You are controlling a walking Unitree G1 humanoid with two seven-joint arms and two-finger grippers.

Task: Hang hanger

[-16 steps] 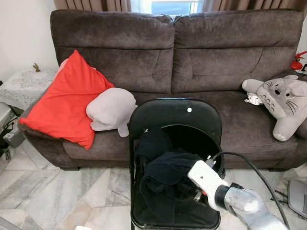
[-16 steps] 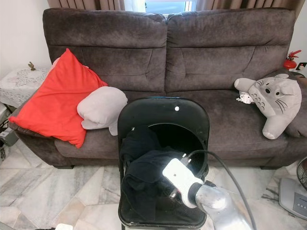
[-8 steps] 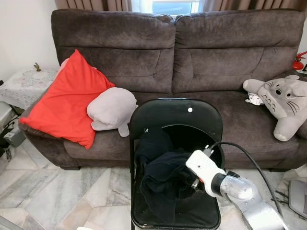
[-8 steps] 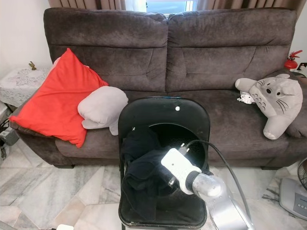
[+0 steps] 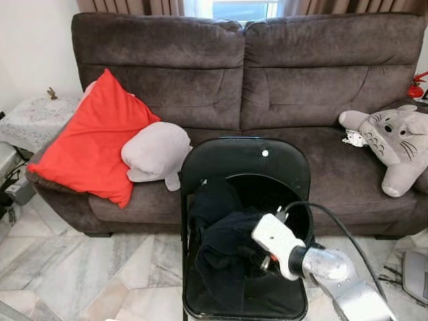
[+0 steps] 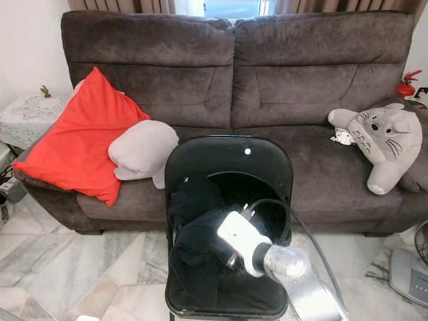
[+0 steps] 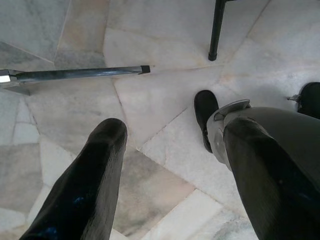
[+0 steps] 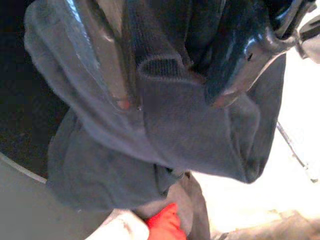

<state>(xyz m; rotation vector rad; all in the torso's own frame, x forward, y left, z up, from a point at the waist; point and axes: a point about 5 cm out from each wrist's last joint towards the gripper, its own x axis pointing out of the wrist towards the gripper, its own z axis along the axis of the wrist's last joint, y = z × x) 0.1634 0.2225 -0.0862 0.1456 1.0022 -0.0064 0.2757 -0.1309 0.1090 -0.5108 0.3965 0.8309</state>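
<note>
The right arm [image 5: 348, 287] is a silver tube ending in a white boxy wrist block [image 5: 273, 235], with a black cable [image 5: 334, 215] looping off it. The left hand [image 7: 170, 150] has two long, glossy black fingers [image 7: 90, 185]. A grey base leg runs down to a black caster wheel.

Chair [image 5: 245, 160]: placed in front of the sofa [image 5: 281, 73], its back toward it.
Garment [image 5: 224, 244]: heaped on the chair seat.
Right gripper [image 5: 262, 259]: set at the garment; the fingers [image 8: 107, 65] appear open.
Cushion [image 5: 87, 140]: at the sofa's left end.
Plush toy [image 5: 394, 144]: at its right end.
Side table [image 5: 30, 120]: left of the sofa.
</note>
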